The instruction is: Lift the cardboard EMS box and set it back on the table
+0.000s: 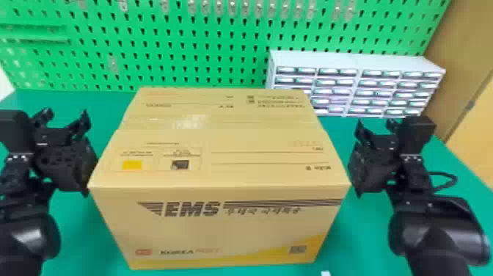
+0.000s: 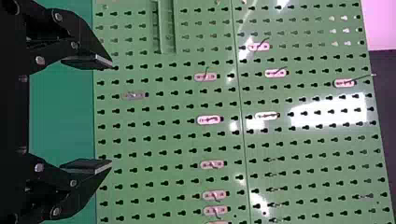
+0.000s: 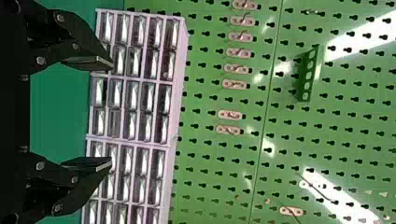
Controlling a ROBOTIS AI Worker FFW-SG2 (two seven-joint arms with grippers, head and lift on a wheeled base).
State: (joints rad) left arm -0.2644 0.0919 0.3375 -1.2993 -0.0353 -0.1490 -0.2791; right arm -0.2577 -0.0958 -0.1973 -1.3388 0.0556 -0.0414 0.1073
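The cardboard EMS box [image 1: 220, 227] stands closed in the middle of the head view, its printed front toward me. Beside its left side is my left gripper [image 1: 64, 117], fingers spread and pointing away from me, its body close against the box edge. On the opposite side my right gripper [image 1: 376, 126] is held likewise, very near the box's right edge. In the left wrist view the left gripper [image 2: 112, 114] is open with nothing between its fingers. The right wrist view has the right gripper [image 3: 112, 114] open and holding nothing.
The green table [image 1: 451, 183] lies beneath the box and arms. A white drawer cabinet [image 1: 355, 60] stands at the back right, behind the box. A green pegboard [image 1: 146, 44] rises along the back, with small hooks on it.
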